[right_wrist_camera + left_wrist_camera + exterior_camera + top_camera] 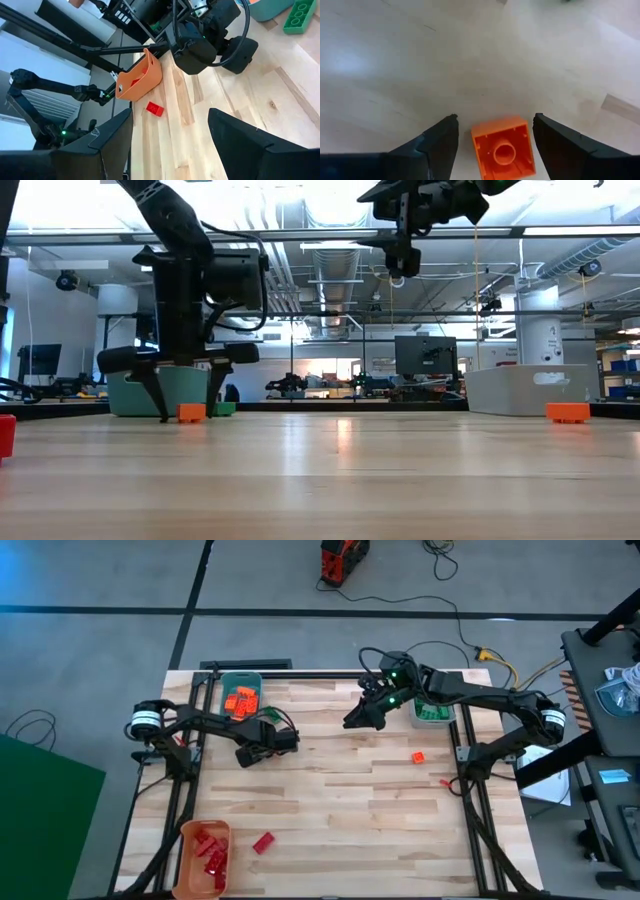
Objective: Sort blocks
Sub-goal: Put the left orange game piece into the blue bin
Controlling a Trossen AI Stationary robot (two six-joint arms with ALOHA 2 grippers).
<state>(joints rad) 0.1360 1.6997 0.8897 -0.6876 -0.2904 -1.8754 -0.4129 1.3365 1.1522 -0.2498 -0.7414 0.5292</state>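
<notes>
My left gripper (pixel 492 135) straddles an orange block (pixel 502 147), fingers wide and low on the table (pixel 330 790); next, squeeze, lift, bin it.

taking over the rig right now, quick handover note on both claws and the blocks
Left claw: open, down at the table, fingers either side of an orange block, not yet gripped.
Right claw: open, empty, raised over the table's far middle.
Done: orange blocks in the teal bin, red ones in the orange bin, green in the grey bin.
Left: this orange block, another orange block, a red block beside the orange bin, a small red piece, a green block.
</notes>
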